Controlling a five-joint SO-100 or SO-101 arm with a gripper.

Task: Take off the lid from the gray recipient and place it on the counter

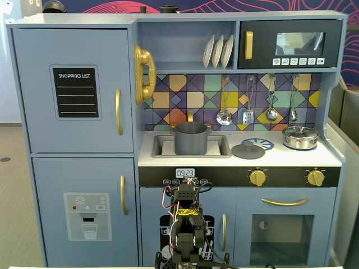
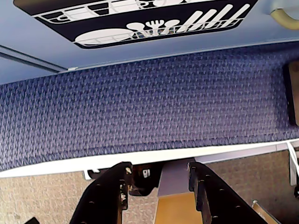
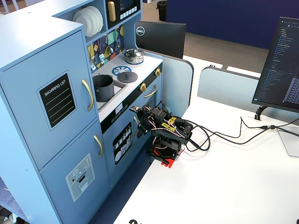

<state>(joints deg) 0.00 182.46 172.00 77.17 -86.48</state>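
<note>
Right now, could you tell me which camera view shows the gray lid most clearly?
The front-on fixed view: the lid lies flat on the counter, unobstructed. The angled fixed view shows it smaller. The wrist view misses it.

Gray lid point(image 1: 248, 150) flat on counter point(image 1: 291, 158)

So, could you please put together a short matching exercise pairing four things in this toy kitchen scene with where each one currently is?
Things:
1. gray pot
2. gray lid
3. silver pot
4. gripper

Places:
A. on the counter, far right in a fixed view
B. folded low in front of the kitchen, holding nothing
C. standing in the sink, uncovered
D. flat on the counter beside the blue burner ring

Pairs: 1-C, 2-D, 3-A, 4-B
</note>
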